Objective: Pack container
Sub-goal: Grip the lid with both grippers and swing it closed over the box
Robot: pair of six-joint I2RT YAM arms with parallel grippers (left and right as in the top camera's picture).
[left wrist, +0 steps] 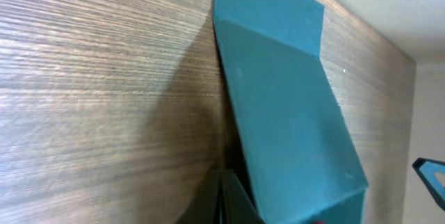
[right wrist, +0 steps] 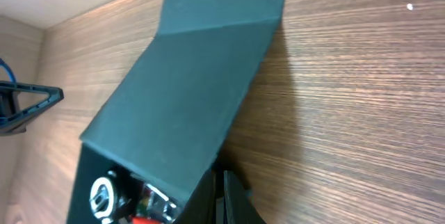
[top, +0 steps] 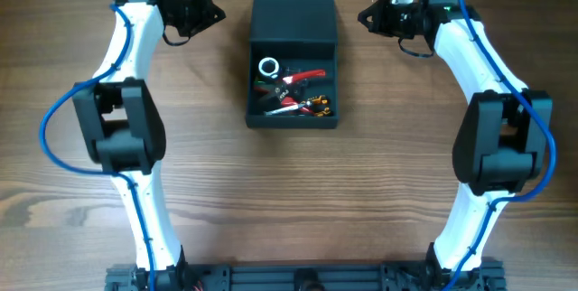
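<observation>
The dark teal-black container (top: 292, 117) stands at the table's far middle, its flap lid (top: 293, 11) open and lying back. Inside are red-handled pliers (top: 302, 78), a white tape roll (top: 268, 65) and orange-handled tools (top: 312, 105). My left gripper (top: 200, 13) sits left of the lid, fingers together and empty; its wrist view shows the lid (left wrist: 285, 106) just right of its fingers (left wrist: 226, 200). My right gripper (top: 370, 15) sits right of the lid, fingers together and empty; its wrist view shows the lid (right wrist: 195, 85), the tape roll (right wrist: 103, 195) and its fingers (right wrist: 226, 196).
Wooden table (top: 289, 201) all round the container. Both arms reach from the near edge along the left and right sides. The arm bases and a rail (top: 298, 277) lie at the near edge.
</observation>
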